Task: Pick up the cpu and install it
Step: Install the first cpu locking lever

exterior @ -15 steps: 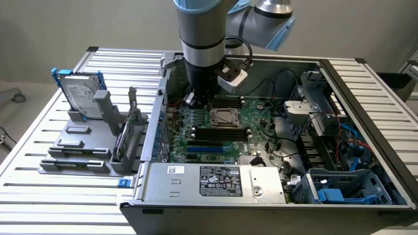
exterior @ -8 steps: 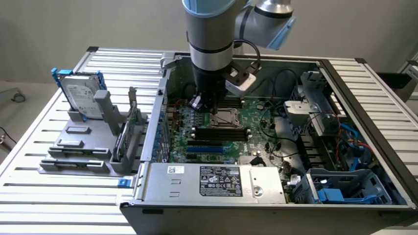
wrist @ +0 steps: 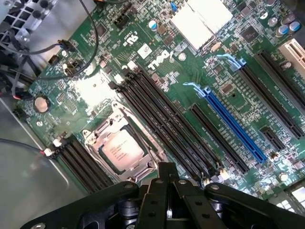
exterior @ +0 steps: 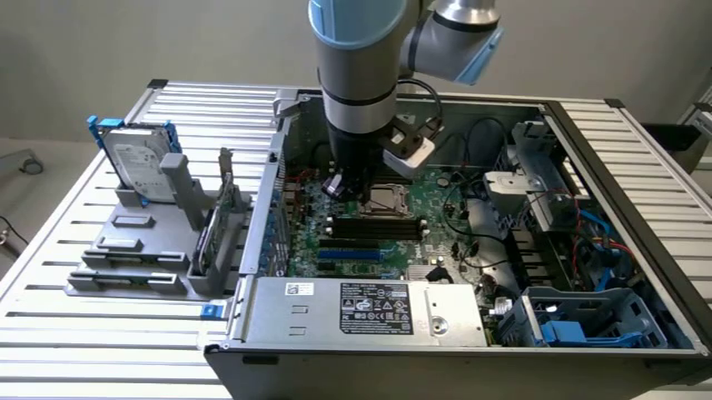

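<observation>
The cpu [wrist: 123, 150], a small silvery square chip with printed text, lies flat inside the metal-framed socket [wrist: 97, 138] on the green motherboard. My gripper [wrist: 166, 168] hovers just beside the socket with its black fingers pressed together and nothing between them. In the exterior view the arm reaches down into the open computer case, with the gripper [exterior: 340, 188] low over the board and just to that view's left of the socket [exterior: 388, 198].
Black memory slots [wrist: 162, 119] and a blue expansion slot [wrist: 233, 124] run beside the socket. A hard drive [exterior: 139, 158] with a blue bracket stands in a grey fixture outside the case. The power supply [exterior: 368, 308], cables and drive cages crowd the case.
</observation>
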### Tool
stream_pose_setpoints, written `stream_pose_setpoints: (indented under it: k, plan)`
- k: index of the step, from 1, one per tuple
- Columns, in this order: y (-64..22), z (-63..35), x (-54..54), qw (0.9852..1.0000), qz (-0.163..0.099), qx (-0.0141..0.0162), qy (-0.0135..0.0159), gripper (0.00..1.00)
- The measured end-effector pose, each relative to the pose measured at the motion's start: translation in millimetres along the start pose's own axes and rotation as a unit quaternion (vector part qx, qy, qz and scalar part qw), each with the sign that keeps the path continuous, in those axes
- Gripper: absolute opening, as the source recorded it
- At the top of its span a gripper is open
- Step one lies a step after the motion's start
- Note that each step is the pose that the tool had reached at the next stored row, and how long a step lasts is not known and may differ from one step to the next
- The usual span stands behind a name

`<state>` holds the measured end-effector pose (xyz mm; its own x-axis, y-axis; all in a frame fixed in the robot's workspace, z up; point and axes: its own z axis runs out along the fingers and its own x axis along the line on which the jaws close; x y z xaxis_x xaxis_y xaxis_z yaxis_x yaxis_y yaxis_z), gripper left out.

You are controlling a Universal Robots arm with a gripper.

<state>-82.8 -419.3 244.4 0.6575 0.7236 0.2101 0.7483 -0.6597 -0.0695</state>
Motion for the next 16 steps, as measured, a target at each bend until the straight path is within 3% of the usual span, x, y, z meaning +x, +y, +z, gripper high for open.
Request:
stream_pose_setpoints:
  k: [4,16]
  plan:
    - [0.4,6.6,-1.5,1.0,0.0,0.002,0.0025,0.11]
    - [-3.1,19.3,-8.1,1.0,0.001,0.0053,0.0062,0.11]
